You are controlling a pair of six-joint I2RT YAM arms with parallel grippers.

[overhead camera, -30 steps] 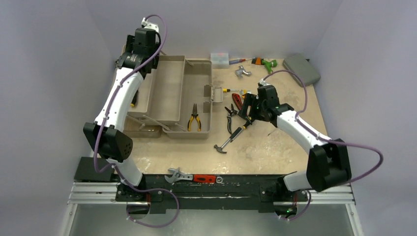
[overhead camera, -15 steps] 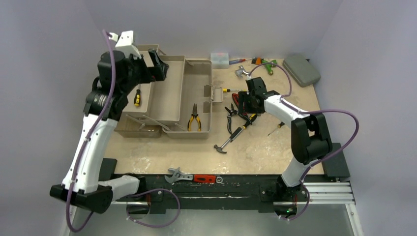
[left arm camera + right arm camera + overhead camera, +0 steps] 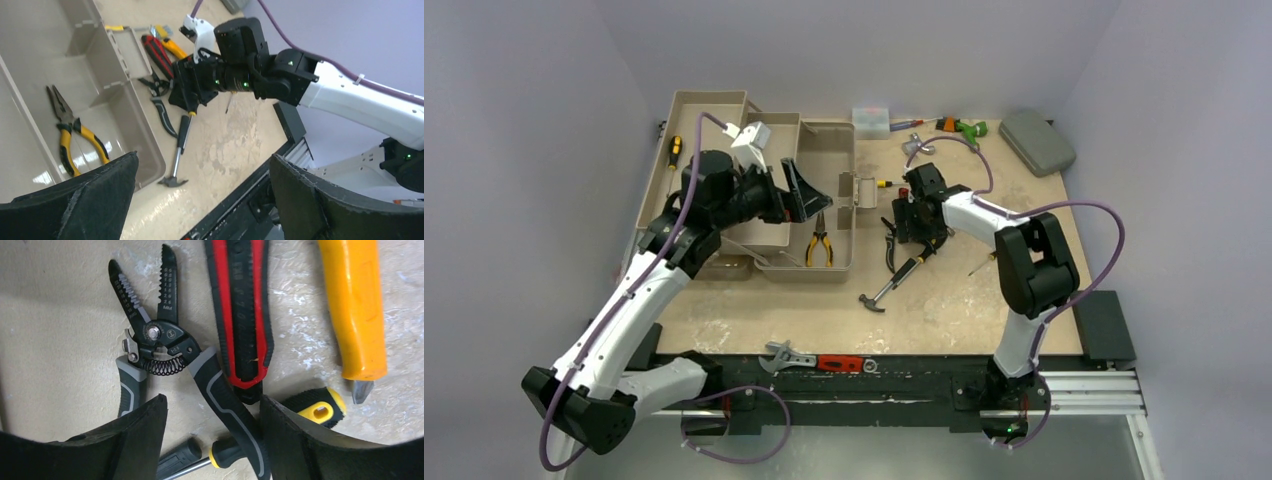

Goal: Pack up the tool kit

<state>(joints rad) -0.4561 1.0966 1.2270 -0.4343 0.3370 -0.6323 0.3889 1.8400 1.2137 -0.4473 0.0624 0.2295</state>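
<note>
task status: early. the toolbox stands open at the desk's left rear, holding only pliers and two screwdrivers. hammer, wire stripper and other tools lie outside. my left fingers are apart, empty, over the box. my right fingers are apart, astride the stripper's handle. my left arm hides part of the trays.

Plain lilac walls enclose a scuffed beige table.
</note>
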